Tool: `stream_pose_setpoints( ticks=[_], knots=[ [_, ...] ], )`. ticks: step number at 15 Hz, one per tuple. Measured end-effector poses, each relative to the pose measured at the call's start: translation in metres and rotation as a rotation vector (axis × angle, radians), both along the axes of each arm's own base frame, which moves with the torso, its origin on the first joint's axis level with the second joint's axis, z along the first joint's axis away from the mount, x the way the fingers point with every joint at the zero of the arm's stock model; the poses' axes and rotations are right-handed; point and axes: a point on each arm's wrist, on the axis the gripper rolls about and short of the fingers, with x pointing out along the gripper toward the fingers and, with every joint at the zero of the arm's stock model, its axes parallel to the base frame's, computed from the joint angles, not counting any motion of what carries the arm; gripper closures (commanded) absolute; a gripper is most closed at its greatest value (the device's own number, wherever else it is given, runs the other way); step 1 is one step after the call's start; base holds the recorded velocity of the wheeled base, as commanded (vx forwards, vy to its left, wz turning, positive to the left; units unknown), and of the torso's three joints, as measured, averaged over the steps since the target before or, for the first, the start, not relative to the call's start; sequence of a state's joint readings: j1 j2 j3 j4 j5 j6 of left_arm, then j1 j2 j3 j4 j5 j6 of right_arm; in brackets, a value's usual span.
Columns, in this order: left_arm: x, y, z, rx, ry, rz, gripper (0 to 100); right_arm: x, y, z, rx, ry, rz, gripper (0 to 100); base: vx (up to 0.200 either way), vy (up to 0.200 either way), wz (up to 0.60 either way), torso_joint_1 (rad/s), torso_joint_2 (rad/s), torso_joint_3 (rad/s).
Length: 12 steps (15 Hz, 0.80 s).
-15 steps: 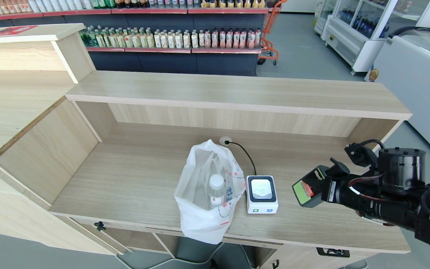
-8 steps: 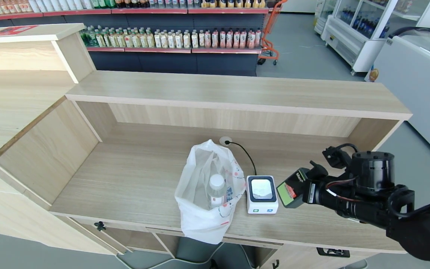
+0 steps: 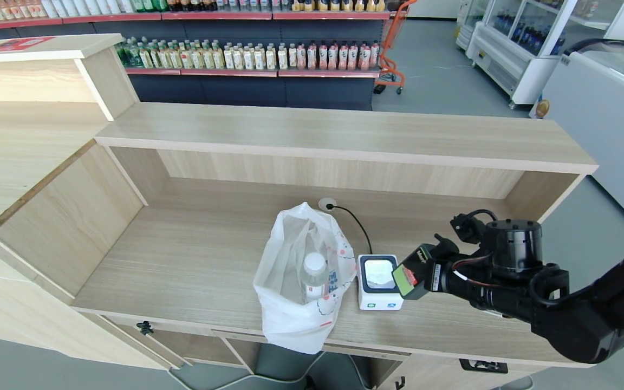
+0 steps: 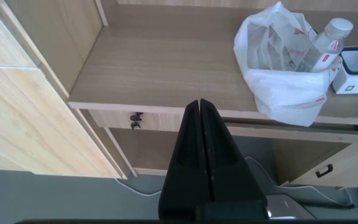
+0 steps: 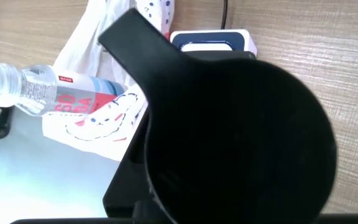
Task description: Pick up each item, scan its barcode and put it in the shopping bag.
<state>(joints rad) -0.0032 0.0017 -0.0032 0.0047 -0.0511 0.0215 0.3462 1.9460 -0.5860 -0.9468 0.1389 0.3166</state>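
My right gripper point(image 3: 424, 269) is shut on a dark container point(image 3: 408, 274) with a green and red end. It holds the container just above the right edge of the white barcode scanner point(image 3: 378, 295), green end turned toward the scanner. In the right wrist view the container point(image 5: 241, 137) hides most of the counter. Left of the scanner stands the white shopping bag point(image 3: 290, 303), open, with a clear water bottle point(image 3: 313, 276) inside. My left gripper point(image 4: 199, 107) is shut and empty, raised in front of the counter's front edge, well away from the bag point(image 4: 278, 68).
The wooden counter point(image 3: 182, 254) has a raised ledge point(image 3: 344, 135) behind it and side walls at left and right. A black cable point(image 3: 352, 219) runs from the scanner to a hole at the back. Drink shelves and freezers stand beyond.
My right arm has carried the container leftward, from the counter's right side to the scanner's right edge. The bag, bottle and scanner have not moved.
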Motion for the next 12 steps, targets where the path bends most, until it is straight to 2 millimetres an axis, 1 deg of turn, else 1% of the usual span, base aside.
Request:
stream_pose_setpoints(
  ticks=[7,12],
  knots=[
    [0.0,0.0,0.0,0.0,0.0,0.0,100,0.012,0.012,-0.008,-0.003,-0.003,0.018,100,0.0,0.0,0.0,0.0,0.0,0.0],
    [0.0,0.0,0.0,0.0,0.0,0.0,100,0.021,0.016,-0.014,-0.001,-0.003,0.02,100,0.0,0.0,0.0,0.0,0.0,0.0]
  ],
)
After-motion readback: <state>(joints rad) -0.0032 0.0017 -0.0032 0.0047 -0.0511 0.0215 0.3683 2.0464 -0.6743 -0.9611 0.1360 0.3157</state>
